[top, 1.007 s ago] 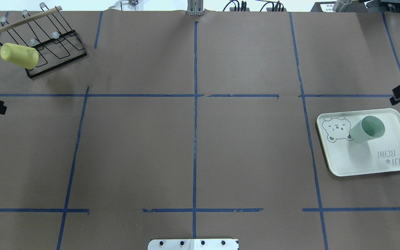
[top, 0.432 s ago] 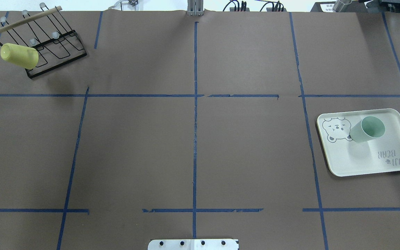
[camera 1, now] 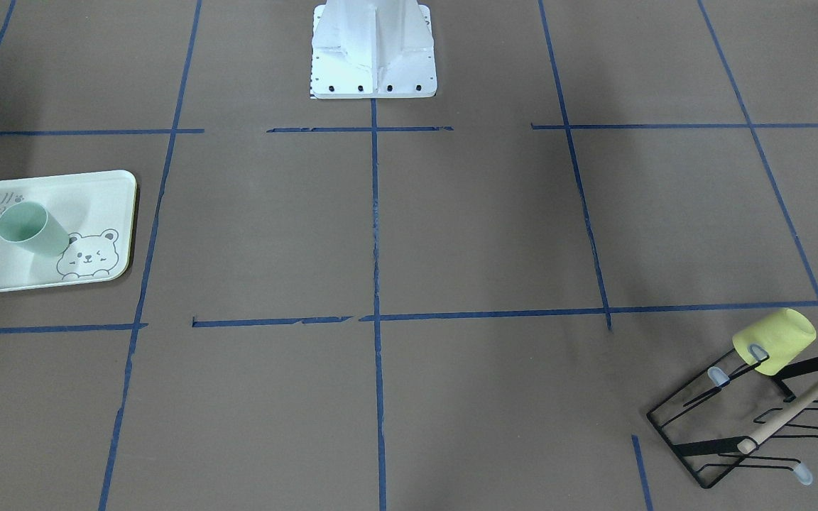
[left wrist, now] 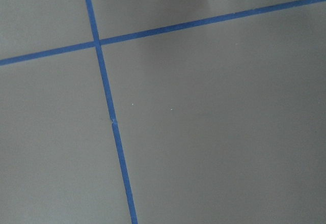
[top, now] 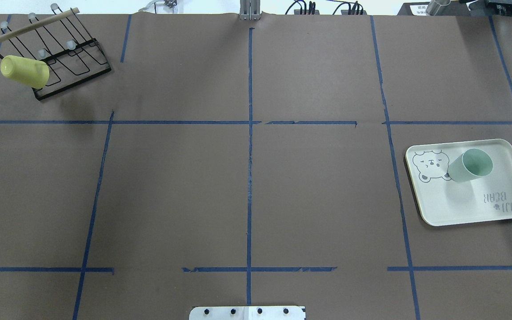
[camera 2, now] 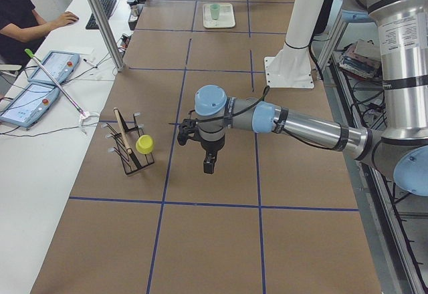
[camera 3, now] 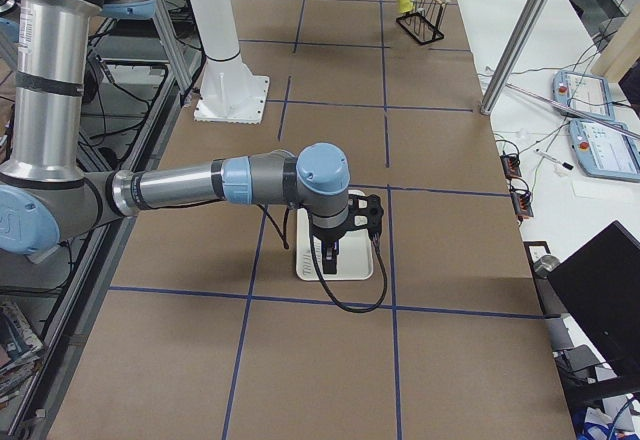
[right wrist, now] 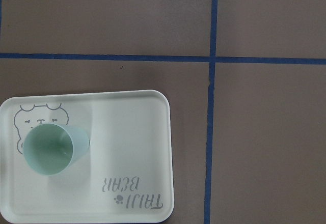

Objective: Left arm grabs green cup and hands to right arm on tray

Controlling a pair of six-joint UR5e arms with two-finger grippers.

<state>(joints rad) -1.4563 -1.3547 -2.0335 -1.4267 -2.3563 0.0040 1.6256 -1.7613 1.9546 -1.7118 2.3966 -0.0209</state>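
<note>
Cup [top: 469, 165] stood upright, mouth up, on the tray [top: 460, 206], beside the bear drawing and clear of the rim. Nothing was touching it. Judged: placement done, and the step in hand was getting both arms clear.

Right arm [camera 3: 200, 185] reached over the tray end of the bench [top: 247, 186], with the right jaws hanging above the tray. To do it well, lift straight up before swinging away, so that nothing brushes the cup or nudges the tray. Left arm [camera 2: 294, 123] hung over bare bench near the rack [top: 74, 62]. It should keep height and stay off the yellow cup [top: 25, 71] hung there.

Jaws, both sides: cannot tell whether spread or pressed together. They showed properly only in the side views, too small to read.

Views compared:
- Overhead showed cup, tray and rack but no arm at all. Only the two side views gave the arm poses.
- Right wrist view looked straight down into the cup, which was empty and well inside the tray edge.
- Left wrist view gave only tape lines.
- Front view caught a black piece at its right edge, probably the left tool.
</note>
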